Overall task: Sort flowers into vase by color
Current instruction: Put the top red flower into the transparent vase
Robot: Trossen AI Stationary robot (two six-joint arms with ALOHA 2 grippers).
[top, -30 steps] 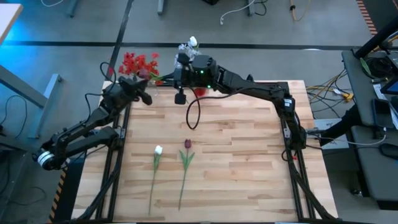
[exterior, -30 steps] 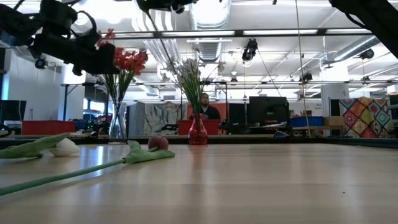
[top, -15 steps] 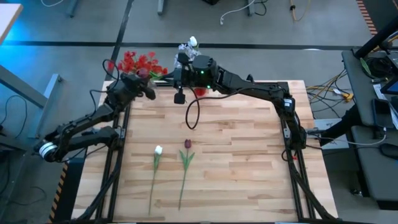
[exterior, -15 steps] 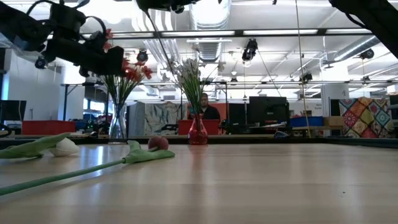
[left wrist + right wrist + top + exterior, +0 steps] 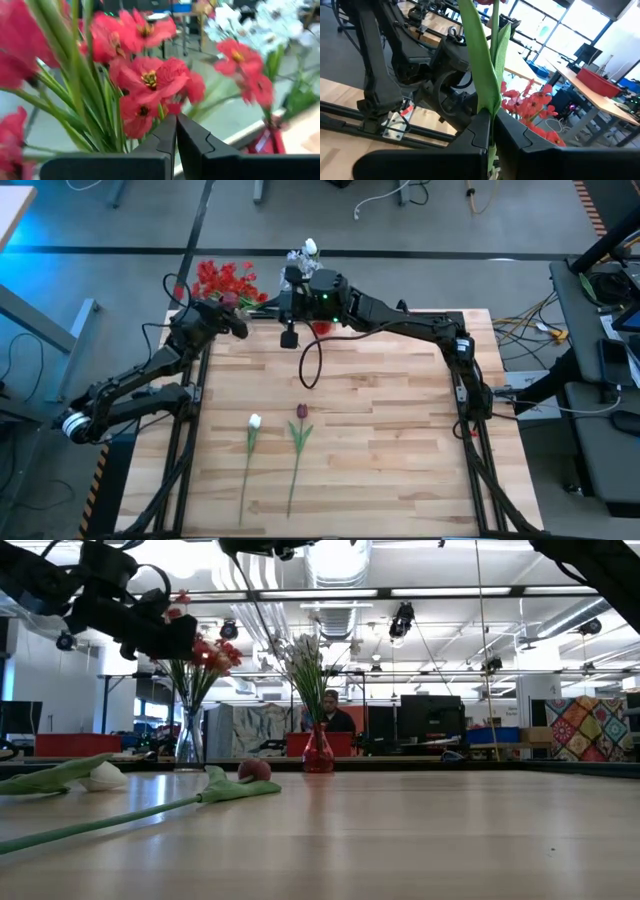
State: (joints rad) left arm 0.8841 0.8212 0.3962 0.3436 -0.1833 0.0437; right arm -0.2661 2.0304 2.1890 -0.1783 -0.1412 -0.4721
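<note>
My right gripper (image 5: 491,117) is shut on a green-stemmed flower (image 5: 482,60) with a long leaf, high over the table's far edge (image 5: 288,280) by the red vase (image 5: 320,327). White sprays (image 5: 305,660) stand in that vase. My left gripper (image 5: 176,122) is shut and level at the red flowers (image 5: 225,280), which stand in the clear vase (image 5: 188,740) at the far left. A white bud flower (image 5: 252,442) and a dark red tulip (image 5: 300,430) lie flat on the table's near middle. My right gripper pinches the flower's stem and leaf (image 5: 490,107) between its two fingers, which come in level and lie across the stem. The stem runs on past the fingers on both sides; its dark red head shows in part and its lower end is out of frame. My left gripper's shut fingertips (image 5: 167,131) stand right at the red blossoms (image 5: 150,85); I cannot tell whether they touch.
The wooden table top (image 5: 400,440) stretches bare to the right of the two lying flowers. A dark cable (image 5: 305,365) hangs from my right arm over the far middle. Beyond the far edge a person (image 5: 330,710) sits in the room.
My left gripper has gone a little toward the far edge, in among the red flowers, staying shut. The red flower heads have swayed slightly toward the red vase. My right arm has kept still with its flower.
</note>
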